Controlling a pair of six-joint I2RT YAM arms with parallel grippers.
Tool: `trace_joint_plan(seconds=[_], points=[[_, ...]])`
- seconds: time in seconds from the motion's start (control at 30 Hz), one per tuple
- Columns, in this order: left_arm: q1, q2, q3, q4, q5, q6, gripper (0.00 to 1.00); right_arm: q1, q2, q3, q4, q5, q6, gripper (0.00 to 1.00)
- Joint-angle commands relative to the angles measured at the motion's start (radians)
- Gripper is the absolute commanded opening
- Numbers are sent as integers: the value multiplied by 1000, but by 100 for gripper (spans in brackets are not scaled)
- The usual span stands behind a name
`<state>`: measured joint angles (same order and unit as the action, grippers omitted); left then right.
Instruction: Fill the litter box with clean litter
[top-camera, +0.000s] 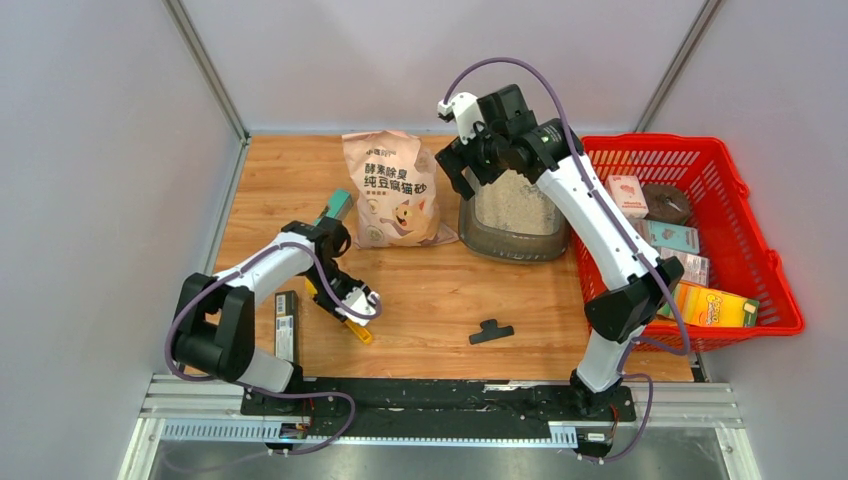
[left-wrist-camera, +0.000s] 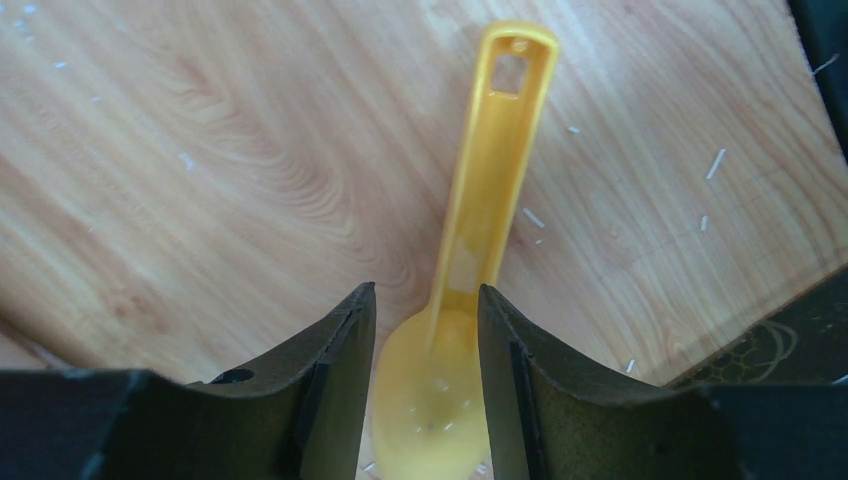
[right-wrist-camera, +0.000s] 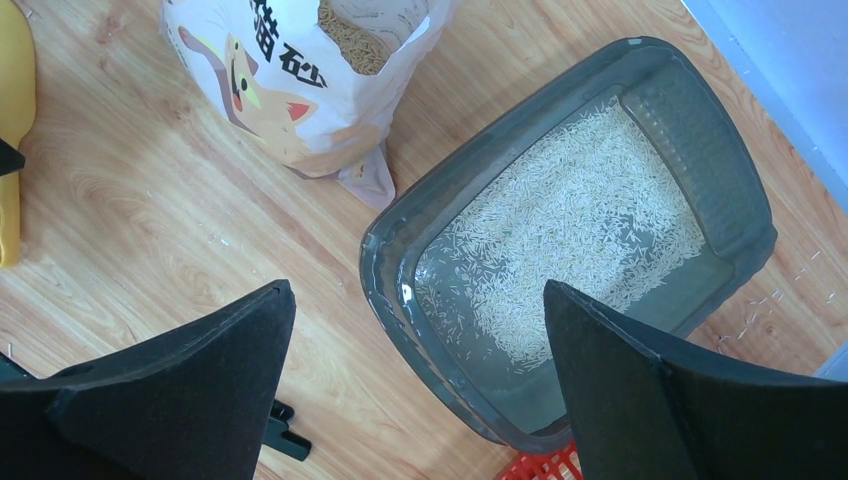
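Left gripper (left-wrist-camera: 425, 295) closes on the glossy yellow scoop (left-wrist-camera: 490, 180), bowl cut off at frame bottom. Right gripper (right-wrist-camera: 418, 290) gapes over translucent box (right-wrist-camera: 735, 200), litter (right-wrist-camera: 570, 230) grainy.

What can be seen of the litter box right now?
The litter box is a dark grey, translucent plastic tray, rectangular with rounded corners and sloped walls. It sits flat on the wooden table, between the litter bag and the red basket. A thin, patchy layer of pale litter covers most of its floor, with bare grey along the edges. The open right gripper hovers above it without touching.
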<state>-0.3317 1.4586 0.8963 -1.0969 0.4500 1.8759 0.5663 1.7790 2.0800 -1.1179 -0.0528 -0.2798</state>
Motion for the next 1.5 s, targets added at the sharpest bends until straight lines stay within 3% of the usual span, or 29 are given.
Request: trace_joint_plan(seconds=[0.0,0.43,0.87,1.13,1.3,1.47], points=[[-12,3,-36,-6,9,60,49,3,-44,2,12,22,-16,100],[-61,39,-51,91,-7,-26,26,3,-13,29,12,11,-12,100],[-115,101,7,25,-79,-81,28,3,0,42,7,8,-16,100],[-119,46,9,15,-80,-104,52,3,2,34,4,-1,-22,100],[-119,32,-2,40,-71,-116,52,3,13,51,3,-7,-22,100],[-122,43,-37,83,-122,-103,47,3,17,60,1,-7,-25,100]])
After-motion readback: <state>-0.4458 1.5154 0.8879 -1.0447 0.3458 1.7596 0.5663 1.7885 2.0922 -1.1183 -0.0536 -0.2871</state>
